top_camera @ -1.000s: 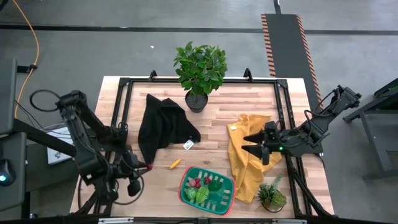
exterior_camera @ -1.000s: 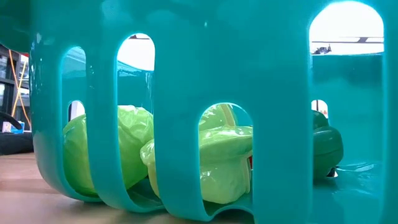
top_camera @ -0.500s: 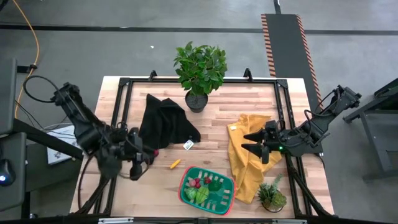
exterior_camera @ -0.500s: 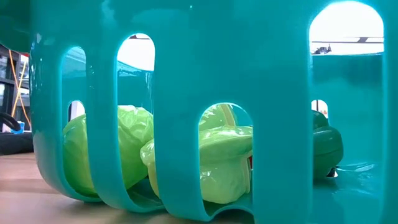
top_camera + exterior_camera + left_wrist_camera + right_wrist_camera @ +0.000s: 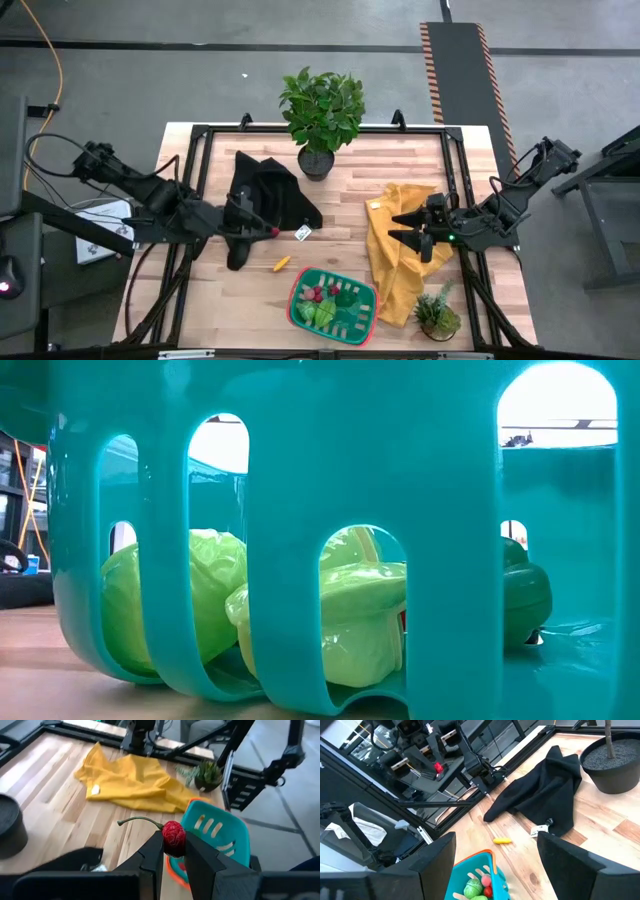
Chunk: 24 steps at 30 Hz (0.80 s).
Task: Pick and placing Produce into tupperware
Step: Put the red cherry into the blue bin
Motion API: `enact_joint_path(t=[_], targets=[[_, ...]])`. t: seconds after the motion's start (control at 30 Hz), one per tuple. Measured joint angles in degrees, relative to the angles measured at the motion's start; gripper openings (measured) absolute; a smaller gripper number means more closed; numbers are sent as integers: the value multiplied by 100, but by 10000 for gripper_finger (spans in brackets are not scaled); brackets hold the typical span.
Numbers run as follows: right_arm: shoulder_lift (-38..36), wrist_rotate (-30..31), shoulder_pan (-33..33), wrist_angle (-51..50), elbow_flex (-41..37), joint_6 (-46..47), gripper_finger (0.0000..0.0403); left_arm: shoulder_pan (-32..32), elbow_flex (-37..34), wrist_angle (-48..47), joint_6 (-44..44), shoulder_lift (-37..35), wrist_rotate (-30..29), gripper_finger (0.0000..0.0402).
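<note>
The left gripper (image 5: 175, 851) has its fingers clamped on a red berry (image 5: 173, 832), left of the tupperware (image 5: 334, 300); carry it level over the rim before releasing. The right gripper (image 5: 408, 232) waits, fingers apart, above the yellow cloth (image 5: 395, 250).

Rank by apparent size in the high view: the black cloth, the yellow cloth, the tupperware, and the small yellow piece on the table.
1-2. The black cloth and the yellow cloth look much alike; I would not rank them.
3. The tupperware.
4. The small yellow piece, by far the smallest.
</note>
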Motion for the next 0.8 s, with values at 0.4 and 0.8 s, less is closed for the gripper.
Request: enact_joint_path(t=[0.4, 0.8], targets=[[0, 100, 0, 0, 0, 0, 270, 548, 18, 958, 586, 186, 839, 58], [0, 155, -2, -3, 0, 2, 270, 539, 1835, -581, 1311, 1399, 1212, 58]])
